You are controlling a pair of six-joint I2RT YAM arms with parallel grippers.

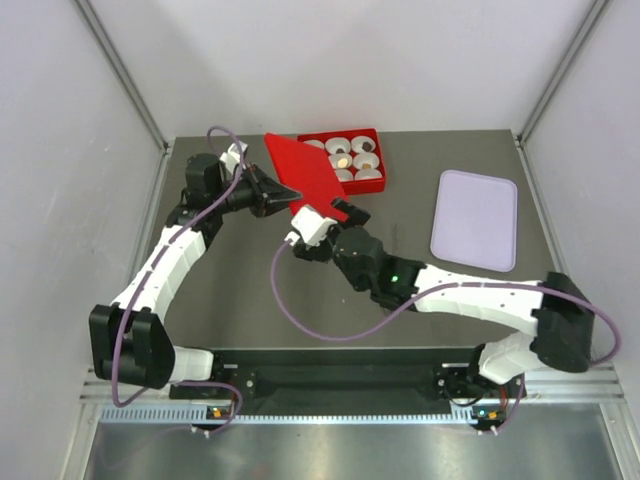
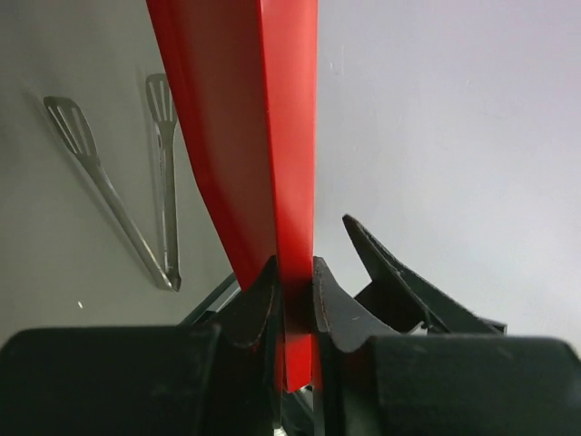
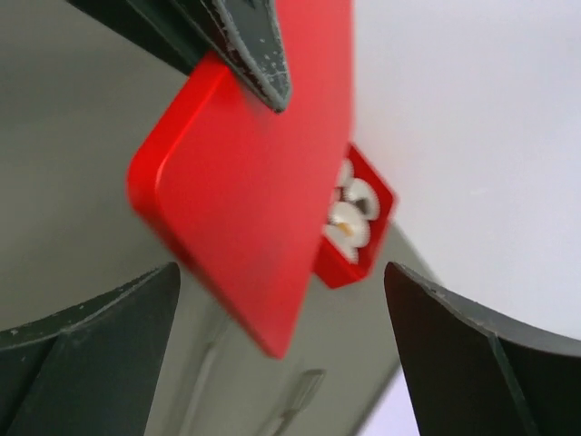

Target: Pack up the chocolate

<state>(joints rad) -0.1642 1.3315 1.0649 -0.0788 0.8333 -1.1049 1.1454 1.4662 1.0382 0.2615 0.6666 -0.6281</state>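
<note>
Chocolate (image 1: 365, 146) sits in white paper cups (image 1: 335, 147) inside the red box (image 1: 381, 160) at the far middle of the table (image 1: 230, 290). One piece looks dark and another tan; the rest are too small to tell. The box stands uncovered. My left claw (image 2: 292, 272) is clamped on the edge of the red lid (image 1: 300, 175), holding it tilted in the air beside the box. My right claw (image 3: 281, 272) gapes wide around the lid's lower corner, touching nothing. A lilac tray (image 1: 475, 220) lies to the right.
</note>
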